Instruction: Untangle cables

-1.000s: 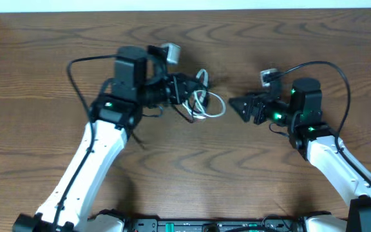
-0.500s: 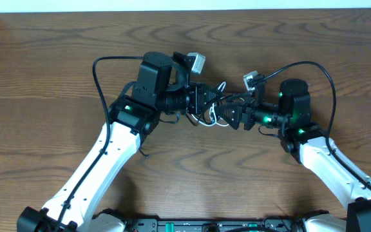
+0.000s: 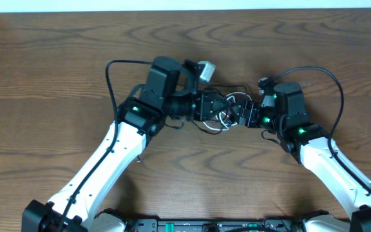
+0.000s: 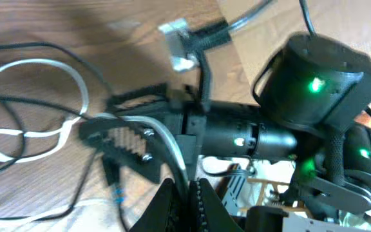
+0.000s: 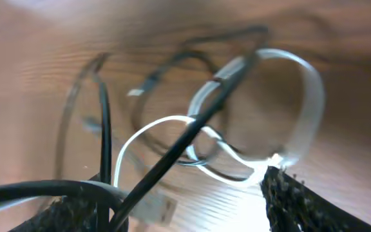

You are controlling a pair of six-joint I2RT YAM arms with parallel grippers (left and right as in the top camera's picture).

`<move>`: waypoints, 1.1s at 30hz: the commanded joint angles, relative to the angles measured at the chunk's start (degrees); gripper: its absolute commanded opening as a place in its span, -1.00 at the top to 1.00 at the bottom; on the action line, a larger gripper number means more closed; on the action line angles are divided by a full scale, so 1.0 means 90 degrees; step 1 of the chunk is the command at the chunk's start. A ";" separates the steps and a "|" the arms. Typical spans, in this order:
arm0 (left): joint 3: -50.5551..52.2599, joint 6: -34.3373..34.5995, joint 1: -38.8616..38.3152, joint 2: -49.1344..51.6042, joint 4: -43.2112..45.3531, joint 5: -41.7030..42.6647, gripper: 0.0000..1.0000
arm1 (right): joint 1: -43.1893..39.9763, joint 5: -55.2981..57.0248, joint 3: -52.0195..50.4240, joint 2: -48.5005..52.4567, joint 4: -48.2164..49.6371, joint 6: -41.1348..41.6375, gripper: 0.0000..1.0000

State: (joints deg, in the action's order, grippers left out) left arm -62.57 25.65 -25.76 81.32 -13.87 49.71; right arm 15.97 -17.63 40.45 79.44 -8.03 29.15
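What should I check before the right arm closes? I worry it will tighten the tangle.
1. Left gripper shut on the white cable: ok.
2. Right gripper jaws open: ok.
3. Cables lie between the right fingers: ok.
4. Only one cable in that gap: not ok, the white cable and a black cable cross there.
5. Plug ends free of loops: cannot tell.

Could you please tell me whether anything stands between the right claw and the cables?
Nothing visible does: the right claw stands open with the cables looping directly in front of it, one black strand between its fingers. The left claw grips them opposite.
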 commanded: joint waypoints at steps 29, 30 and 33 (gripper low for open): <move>-0.0158 -0.0442 -0.0503 0.1569 -0.1078 -0.1863 0.32 | -0.0226 0.1001 -0.0185 0.0211 -0.1008 -0.0678 0.94; -0.0158 -0.0442 -0.0546 0.1710 -0.1103 -0.2055 0.29 | -0.0228 0.0906 -0.0185 0.0211 -0.1005 -0.0678 0.98; -0.0158 -0.0442 -0.0595 0.2059 -0.1093 -0.2280 0.26 | -0.0228 0.0867 -0.0185 0.0211 -0.1005 -0.0678 0.98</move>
State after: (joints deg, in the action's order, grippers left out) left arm -63.13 22.39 -30.79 97.08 -23.66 32.73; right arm 13.78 -8.62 38.57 81.21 -16.99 23.44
